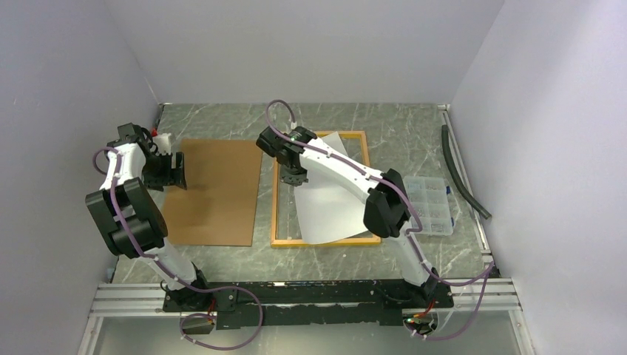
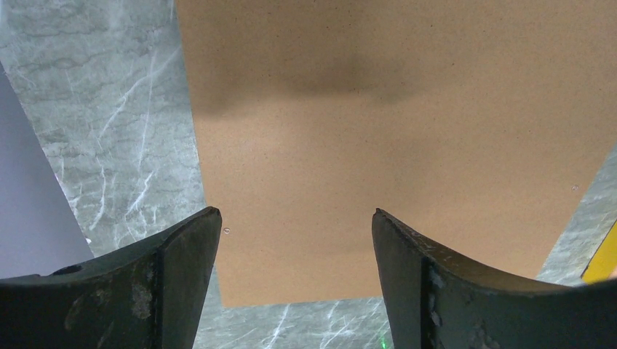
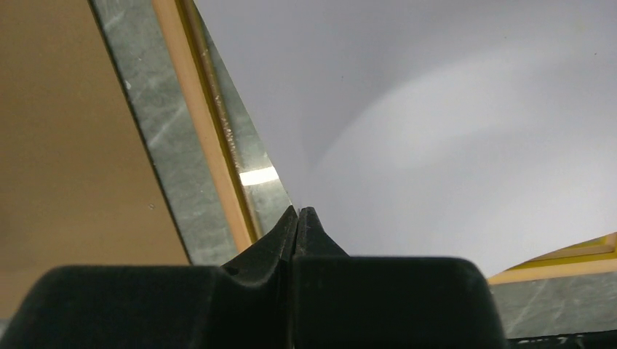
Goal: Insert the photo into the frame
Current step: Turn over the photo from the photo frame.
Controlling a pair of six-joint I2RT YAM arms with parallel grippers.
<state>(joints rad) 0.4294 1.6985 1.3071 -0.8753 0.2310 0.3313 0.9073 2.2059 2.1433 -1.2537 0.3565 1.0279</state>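
- Top external view: a large rectangular picture frame with a narrow wood-coloured border [image 1: 275, 214] is lying flat on the grey marbled surface [image 1: 399, 133]. The photo, a large thin sheet showing its plain white reverse [image 1: 329, 211], is being held up skewed over the frame by the right end effector, with its far corner overlapping the far rail. A flat brown rectangular board [image 1: 214, 192] is lying just left of the frame. The left end effector [image 1: 174, 174] is hanging over the board's left edge, and the right end effector [image 1: 292, 180] is pointing down at the photo's left side. A clear plastic compartment box [image 1: 432, 207] is sitting to the right of the frame.
- Left wrist view: the left end effector [image 2: 295, 218] is standing spread wide above the brown board [image 2: 393, 145], gripping nothing. A yellow frame corner [image 2: 602, 258] is peeking in at the right.
- Right wrist view: the right end effector [image 3: 298, 214] is pressed together, with its tips sitting at the white photo's [image 3: 436, 131] edge, beside the frame's left rail.
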